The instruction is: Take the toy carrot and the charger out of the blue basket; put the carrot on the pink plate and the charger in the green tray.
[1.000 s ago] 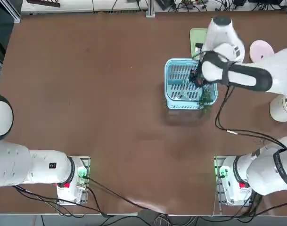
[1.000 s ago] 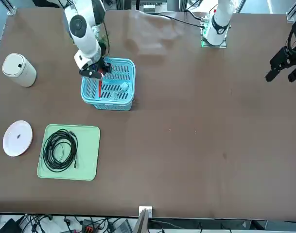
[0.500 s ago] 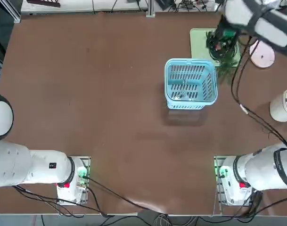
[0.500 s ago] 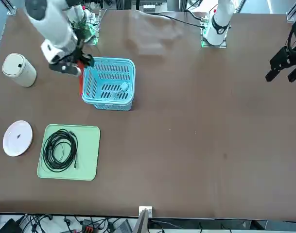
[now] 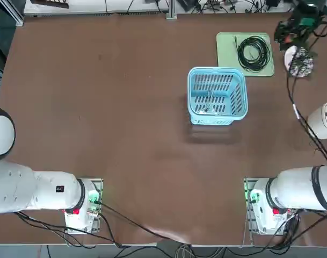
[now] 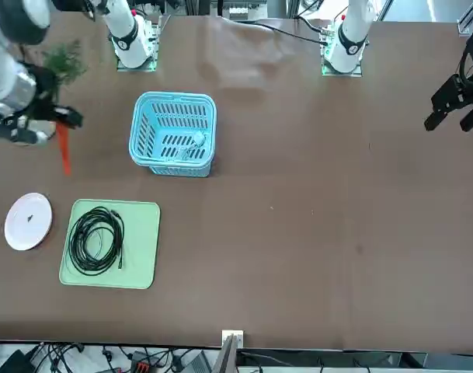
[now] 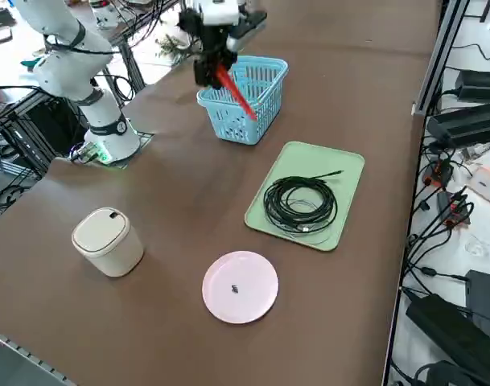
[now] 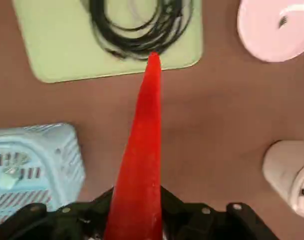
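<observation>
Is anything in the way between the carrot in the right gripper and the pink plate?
Nothing visible is: in the front view, only bare table shows between the carrot, held in the right gripper, and the plate. The tray lies beside the plate.

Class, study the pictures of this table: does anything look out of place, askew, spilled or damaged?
One oddity: a coiled black cable lies on the green tray, where the charger is meant to go. Nothing looks spilled or broken. The toy carrot is simply held by the right gripper.
</observation>
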You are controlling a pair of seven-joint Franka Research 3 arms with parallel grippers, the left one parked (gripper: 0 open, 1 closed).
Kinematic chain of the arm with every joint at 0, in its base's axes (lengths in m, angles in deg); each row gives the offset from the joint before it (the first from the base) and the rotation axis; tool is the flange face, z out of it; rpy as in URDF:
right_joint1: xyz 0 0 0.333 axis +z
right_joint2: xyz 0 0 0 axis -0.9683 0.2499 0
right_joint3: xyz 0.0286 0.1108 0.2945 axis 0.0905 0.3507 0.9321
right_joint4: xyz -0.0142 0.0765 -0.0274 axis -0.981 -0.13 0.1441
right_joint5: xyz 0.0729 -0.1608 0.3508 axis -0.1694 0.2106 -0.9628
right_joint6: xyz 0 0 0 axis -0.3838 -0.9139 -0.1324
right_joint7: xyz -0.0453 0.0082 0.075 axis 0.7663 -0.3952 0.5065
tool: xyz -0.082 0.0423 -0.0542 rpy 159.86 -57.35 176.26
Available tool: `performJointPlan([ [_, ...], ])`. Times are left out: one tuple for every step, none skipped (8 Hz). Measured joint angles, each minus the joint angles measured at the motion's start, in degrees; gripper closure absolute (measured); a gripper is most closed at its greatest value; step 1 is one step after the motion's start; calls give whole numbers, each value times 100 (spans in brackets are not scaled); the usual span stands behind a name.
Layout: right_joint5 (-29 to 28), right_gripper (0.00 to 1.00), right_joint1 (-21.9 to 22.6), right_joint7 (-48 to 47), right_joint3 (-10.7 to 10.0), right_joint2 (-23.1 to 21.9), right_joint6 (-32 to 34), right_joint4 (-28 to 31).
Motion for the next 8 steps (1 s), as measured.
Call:
performJointPlan([
  [46,82,-393,389,0,243,-336,-28],
  [53,82,-736,846,4,570,-654,-135],
  [56,82,-1044,1343,7,986,-881,-384],
  [54,82,-1370,1906,11,1518,-1062,-792],
  [46,82,-1682,2476,12,2095,-1246,-1243],
  [20,82,-1932,2962,14,2703,-1450,-1691],
  [-31,82,-2078,3259,17,3233,-1678,-2055],
  [-55,82,-2117,3353,21,3610,-2039,-2274],
])
